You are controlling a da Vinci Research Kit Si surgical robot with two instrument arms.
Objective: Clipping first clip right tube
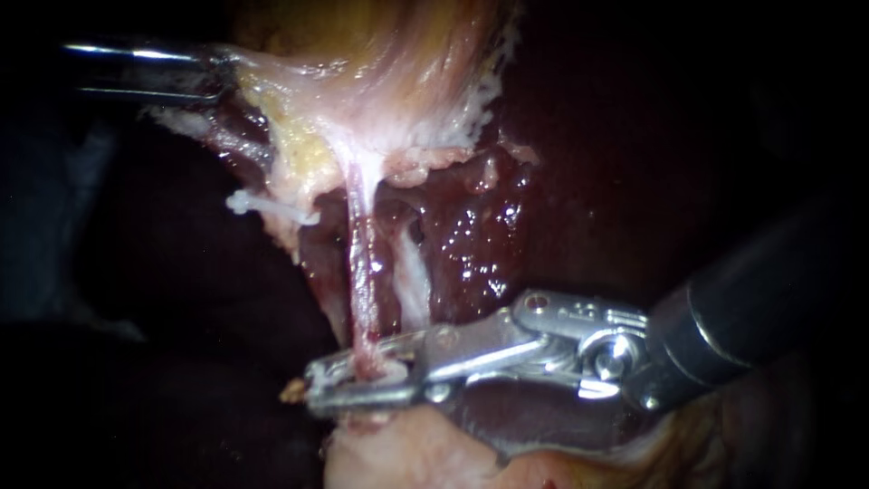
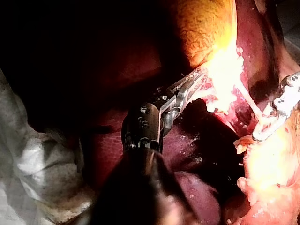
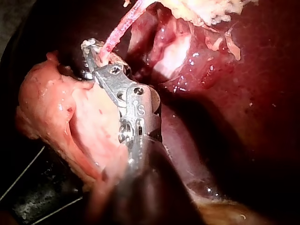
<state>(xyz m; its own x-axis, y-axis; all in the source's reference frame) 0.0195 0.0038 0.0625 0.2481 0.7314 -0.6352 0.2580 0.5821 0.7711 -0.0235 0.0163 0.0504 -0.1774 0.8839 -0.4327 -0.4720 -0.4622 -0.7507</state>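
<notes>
The right instrument, a dark shaft ending in long silver metal jaws, has those jaws drawn narrow around the thin pink tube. The tube's lower end sits between them, a little back from the tips, touched from both sides. From the jaws the tube runs taut to the yellow-white fatty tissue far ahead. Just beside the tube a pale whitish strand passes behind the upper jaw; whether the jaws take it in too, I cannot tell. Glistening dark red liver lies behind both. The left instrument, slim and dark with silver jaws, has its jaws closed on an edge of that fatty tissue, well apart from the right instrument.
</notes>
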